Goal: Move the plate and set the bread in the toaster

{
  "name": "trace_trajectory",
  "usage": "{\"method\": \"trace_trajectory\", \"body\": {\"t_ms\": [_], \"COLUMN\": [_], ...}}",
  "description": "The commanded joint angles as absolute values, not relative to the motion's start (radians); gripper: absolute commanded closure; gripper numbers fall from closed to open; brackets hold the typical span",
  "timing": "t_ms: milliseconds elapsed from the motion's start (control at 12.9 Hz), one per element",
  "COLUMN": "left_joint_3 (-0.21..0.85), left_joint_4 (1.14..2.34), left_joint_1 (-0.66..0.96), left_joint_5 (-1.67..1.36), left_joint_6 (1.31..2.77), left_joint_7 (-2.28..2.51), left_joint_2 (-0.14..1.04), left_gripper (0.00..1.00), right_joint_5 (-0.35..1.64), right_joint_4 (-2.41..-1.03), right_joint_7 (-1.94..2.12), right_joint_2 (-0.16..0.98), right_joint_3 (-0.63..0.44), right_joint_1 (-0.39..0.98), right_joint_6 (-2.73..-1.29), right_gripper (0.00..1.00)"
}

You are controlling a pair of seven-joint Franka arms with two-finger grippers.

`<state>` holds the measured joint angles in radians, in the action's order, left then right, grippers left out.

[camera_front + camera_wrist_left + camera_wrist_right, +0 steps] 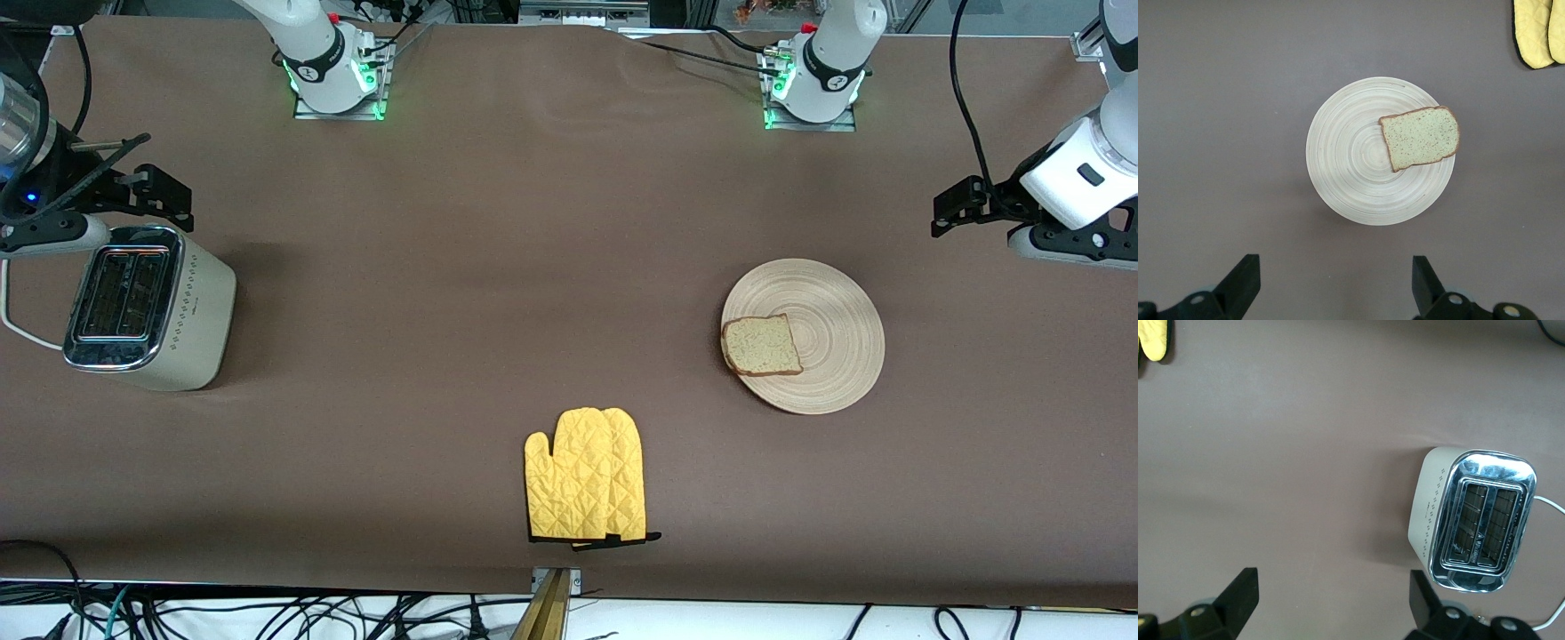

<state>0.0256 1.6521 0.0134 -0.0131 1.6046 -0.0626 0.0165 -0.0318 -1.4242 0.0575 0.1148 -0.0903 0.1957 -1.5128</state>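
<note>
The pale wooden plate (836, 347) lies toward the left arm's end of the table. The bread (761, 345) rests on it, overhanging the rim on the side toward the right arm's end. The cream toaster (147, 307) stands at the right arm's end, with both slots empty. My left gripper (949, 212) hangs open and empty over bare table beside the plate. In the left wrist view the plate (1351, 167) and bread (1419, 138) show past my open left gripper (1336, 280). My right gripper (173, 200) hangs open and empty just beside the toaster (1475, 520); it (1335, 597) holds nothing.
A yellow oven mitt (587, 476) lies flat near the table's front edge, midway between the two ends. The toaster's white cord (18, 329) trails off the right arm's end. Brown cloth (498, 267) covers the table between toaster and plate.
</note>
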Motion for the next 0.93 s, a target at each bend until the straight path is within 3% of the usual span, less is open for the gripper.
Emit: {"method": "trace_trajectory", "body": {"t_ms": [0, 853], "left_joint_3": [0.023, 0.023], "left_joint_4": [1.634, 1.634], "left_joint_1": [0.02, 0.018], "left_joint_5": [-0.017, -0.017], "left_joint_6": [1.594, 1.594], "left_joint_7": [-0.066, -0.066], "left_joint_2": [0.02, 0.02], "left_gripper": [0.0, 0.0], "right_joint_5": [-0.026, -0.012], "right_joint_4": [-1.414, -1.408], "right_joint_7": [0.04, 0.057], "right_joint_2": [0.097, 0.1], "right_joint_3": [-0.081, -0.087], "right_joint_1": [0.192, 0.19], "right_joint_6": [-1.508, -1.5], "right_gripper": [0.0, 0.0]}}
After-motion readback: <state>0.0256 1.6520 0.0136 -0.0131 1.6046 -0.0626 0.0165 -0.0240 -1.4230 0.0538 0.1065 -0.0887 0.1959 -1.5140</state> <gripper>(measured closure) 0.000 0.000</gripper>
